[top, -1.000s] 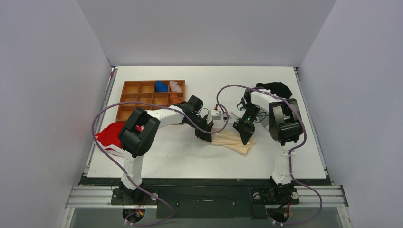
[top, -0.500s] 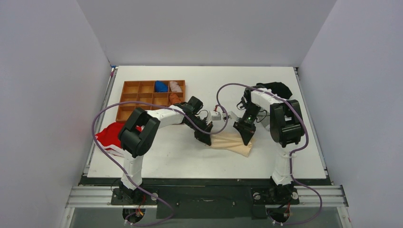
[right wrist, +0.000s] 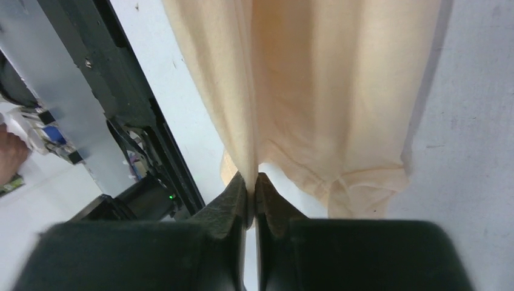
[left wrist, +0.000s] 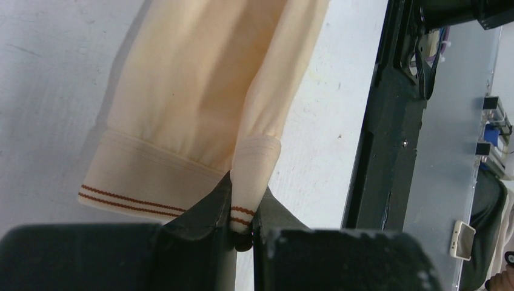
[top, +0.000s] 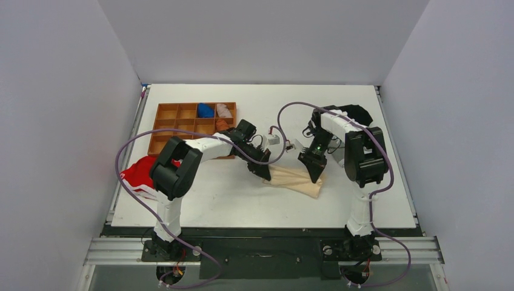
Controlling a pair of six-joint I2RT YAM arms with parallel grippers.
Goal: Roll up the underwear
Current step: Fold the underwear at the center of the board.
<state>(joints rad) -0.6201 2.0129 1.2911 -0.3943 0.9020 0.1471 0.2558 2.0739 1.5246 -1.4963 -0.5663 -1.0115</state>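
underwear (top: 297, 182) | long axis left-right, right end nearer | waistband (left wrist: 151, 167) leftward

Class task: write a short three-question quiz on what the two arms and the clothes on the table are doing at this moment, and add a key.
1. True or false: the left gripper and the right gripper are both shut on the cream underwear.
2. Where does the red garment lie? A: on the underwear; B: at the table's left edge; C: in the right gripper.
3. Fill in: the hem pinched by the left gripper carries thin ____ stripes.
Key: 1 true; 2 B; 3 reddish-brown.
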